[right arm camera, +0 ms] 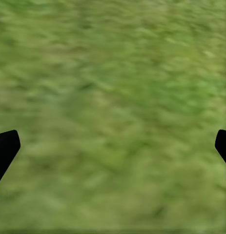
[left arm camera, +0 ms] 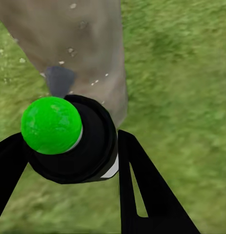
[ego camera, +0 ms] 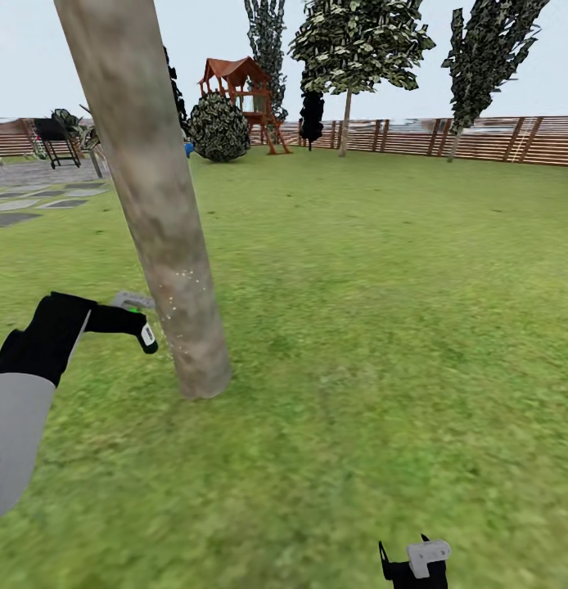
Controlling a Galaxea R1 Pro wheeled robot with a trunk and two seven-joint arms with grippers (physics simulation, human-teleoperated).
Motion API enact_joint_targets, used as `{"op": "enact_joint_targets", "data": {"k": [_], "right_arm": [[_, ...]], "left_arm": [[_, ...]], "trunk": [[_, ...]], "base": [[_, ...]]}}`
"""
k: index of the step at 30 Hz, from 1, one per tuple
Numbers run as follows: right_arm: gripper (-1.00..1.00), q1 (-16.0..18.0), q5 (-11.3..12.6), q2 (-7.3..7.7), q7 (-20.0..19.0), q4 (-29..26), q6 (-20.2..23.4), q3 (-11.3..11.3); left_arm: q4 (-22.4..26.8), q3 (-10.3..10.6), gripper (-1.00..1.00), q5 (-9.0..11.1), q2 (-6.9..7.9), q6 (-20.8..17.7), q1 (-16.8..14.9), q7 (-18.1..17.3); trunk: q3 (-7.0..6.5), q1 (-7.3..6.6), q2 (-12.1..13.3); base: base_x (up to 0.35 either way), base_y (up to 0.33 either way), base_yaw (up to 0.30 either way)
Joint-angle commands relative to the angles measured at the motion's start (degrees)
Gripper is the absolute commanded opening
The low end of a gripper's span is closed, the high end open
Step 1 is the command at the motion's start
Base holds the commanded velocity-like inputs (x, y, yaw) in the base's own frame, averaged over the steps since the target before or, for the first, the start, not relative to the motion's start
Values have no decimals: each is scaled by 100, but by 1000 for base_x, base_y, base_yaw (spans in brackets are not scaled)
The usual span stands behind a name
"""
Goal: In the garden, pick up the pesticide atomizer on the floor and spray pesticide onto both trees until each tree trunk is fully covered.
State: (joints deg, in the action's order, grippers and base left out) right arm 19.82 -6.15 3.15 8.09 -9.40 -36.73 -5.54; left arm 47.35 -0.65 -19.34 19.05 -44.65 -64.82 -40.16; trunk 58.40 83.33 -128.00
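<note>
Left gripper (left arm camera: pixel 69 161) clamped on the black-topped, green-capped pesticide atomizer (left arm camera: pixel 69 139). The thick mottled grey-brown tree trunk (ego camera: pixel 157 204) stands close at 3 o'clock of it, long axis near-vertical, speckled with spray. Right gripper (right arm camera: pixel 113 146) spread, empty, over grass lawn (ego camera: pixel 382 311).

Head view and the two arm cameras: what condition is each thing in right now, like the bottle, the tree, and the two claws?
Pesticide atomizer: held in the left gripper, top spot green, nozzle aimed at the trunk.
Tree trunk: standing, pale specks on its lower part near the nozzle.
Left gripper: jaws shut on the atomizer.
Right gripper: jaws wide apart, empty, over grass.
</note>
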Motion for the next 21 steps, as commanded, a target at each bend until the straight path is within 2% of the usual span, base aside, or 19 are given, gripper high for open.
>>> {"op": "enact_joint_targets", "data": {"k": [1, 4, 6, 7, 10, 17, 18, 21], "right_arm": [[100, 2, 0, -1, 0, 0, 0, 0], [100, 3, 0, -4, 0, 0, 0, 0], [100, 4, 0, -2, 0, 0, 1, 0], [100, 4, 0, -2, 0, 0, 1, 0], [100, 4, 0, -1, 0, 0, 1, 0], [100, 4, 0, -3, 0, 0, 2, 0], [100, 4, 0, -5, 0, 0, 1, 0], [100, 2, 2, -8, 0, -2, 1, 0]], "left_arm": [[2, -3, -100, 8, 4, 4, 9, 0], [3, -8, -100, 9, 5, 8, 28, 6], [3, -90, -100, 9, 9, 9, 29, 8], [3, -311, -100, 9, 8, 13, 36, 11], [2, -478, -100, -10, -3, 17, 44, 23], [-6, -444, -100, -53, -5, -9, 57, 38], [-6, -440, -100, -113, 3, -27, 57, 37], [-6, -444, -100, -560, 10, -115, 57, 20]], "trunk": [[0, 0, 0], [0, 0, 0], [0, 0, 0], [0, 0, 0], [0, 0, 0], [0, 0, 0], [0, 0, 0], [0, 0, 0]], "base": [[0, -28, 0], [0, -208, 0], [3, -256, 0], [59, -267, 0], [97, -270, 0], [120, -271, 0], [120, -271, 42], [47, -271, 199]]}}
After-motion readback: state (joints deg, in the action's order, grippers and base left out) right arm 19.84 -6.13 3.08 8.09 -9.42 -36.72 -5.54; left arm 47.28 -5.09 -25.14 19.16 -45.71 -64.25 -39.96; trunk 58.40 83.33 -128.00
